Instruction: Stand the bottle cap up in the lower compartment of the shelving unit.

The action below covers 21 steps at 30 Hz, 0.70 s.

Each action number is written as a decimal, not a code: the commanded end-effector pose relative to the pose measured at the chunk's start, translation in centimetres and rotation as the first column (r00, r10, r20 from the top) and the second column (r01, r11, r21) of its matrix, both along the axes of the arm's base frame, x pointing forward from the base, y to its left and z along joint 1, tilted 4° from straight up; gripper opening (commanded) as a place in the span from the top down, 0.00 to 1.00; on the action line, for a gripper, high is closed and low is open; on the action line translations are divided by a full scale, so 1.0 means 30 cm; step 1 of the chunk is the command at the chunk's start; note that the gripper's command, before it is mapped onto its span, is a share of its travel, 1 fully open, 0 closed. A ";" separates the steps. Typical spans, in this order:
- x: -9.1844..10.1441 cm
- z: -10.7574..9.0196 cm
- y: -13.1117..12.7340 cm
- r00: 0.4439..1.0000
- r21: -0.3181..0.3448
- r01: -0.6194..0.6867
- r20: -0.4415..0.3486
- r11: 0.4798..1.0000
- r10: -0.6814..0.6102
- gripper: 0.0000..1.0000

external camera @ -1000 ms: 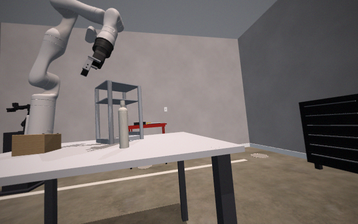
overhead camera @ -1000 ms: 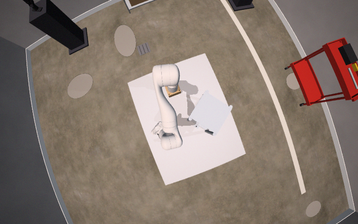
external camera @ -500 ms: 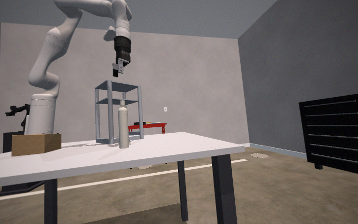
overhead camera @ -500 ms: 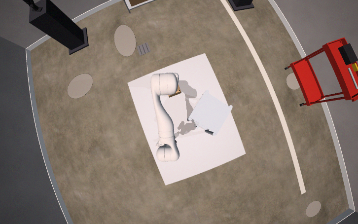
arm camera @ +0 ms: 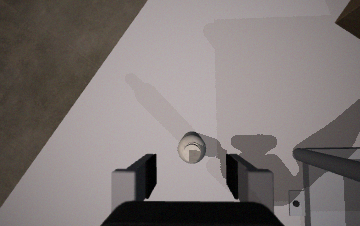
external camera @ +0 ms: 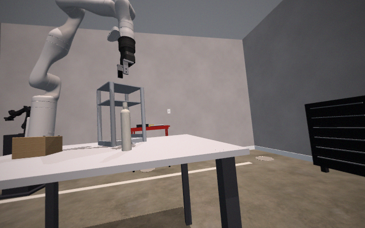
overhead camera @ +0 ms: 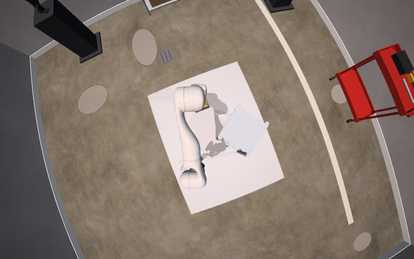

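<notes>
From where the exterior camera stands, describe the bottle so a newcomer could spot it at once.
Find the white table, then the grey open shelving unit on it. The bottle stands upright on the tabletop just in front of that unit, below the open gripper. It is the only slim, pale, capped cylinder; the wooden block under the robot's base is squat and brown.
</notes>
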<state>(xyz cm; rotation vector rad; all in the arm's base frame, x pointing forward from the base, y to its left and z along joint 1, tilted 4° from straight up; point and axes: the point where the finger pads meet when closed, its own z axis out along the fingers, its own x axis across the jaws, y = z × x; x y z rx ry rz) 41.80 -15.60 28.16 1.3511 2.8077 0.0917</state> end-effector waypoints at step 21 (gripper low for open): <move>0.008 -0.009 0.004 0.999 0.034 -0.014 0.035 0.999 0.013 0.00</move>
